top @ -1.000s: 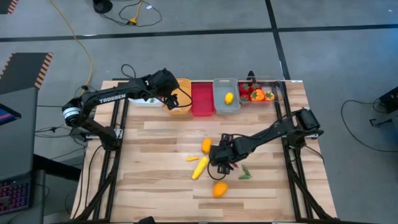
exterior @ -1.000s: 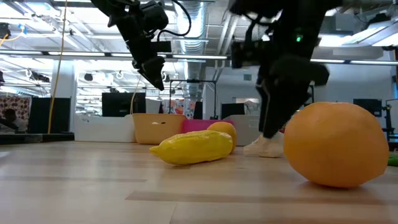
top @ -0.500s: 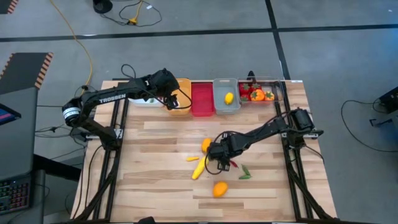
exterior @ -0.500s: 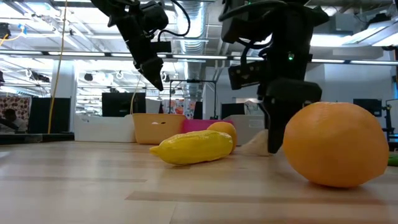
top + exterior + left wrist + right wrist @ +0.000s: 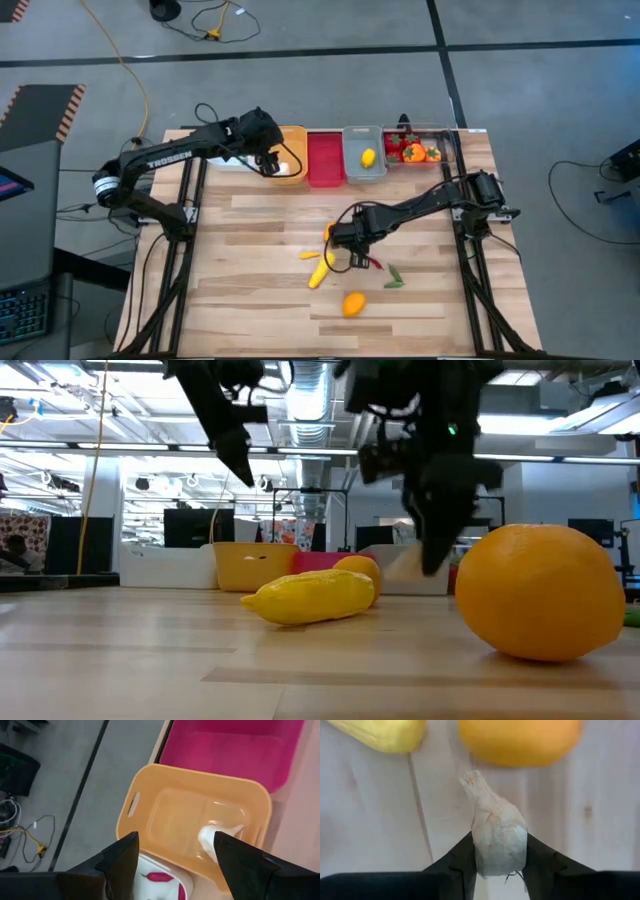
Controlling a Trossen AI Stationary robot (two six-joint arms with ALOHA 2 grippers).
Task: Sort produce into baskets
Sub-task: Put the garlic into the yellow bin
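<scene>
Robotics lab in an open industrial hall

A wooden table [image 5: 260,230] stands on a grey concrete floor [image 5: 330,90] marked with black tape lines [image 5: 300,52], and loose cables [image 5: 130,70] trail across it. The low view shows an exposed ceiling with silver ducts [image 5: 305,385] and strip lights, dark monitors [image 5: 185,525] along the back, and a person [image 5: 15,550] at far left.

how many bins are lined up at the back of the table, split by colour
white bin: 1
orange bin: 1
red bin: 1
grey bin: 1
clear bin: 1
total: 5
</scene>
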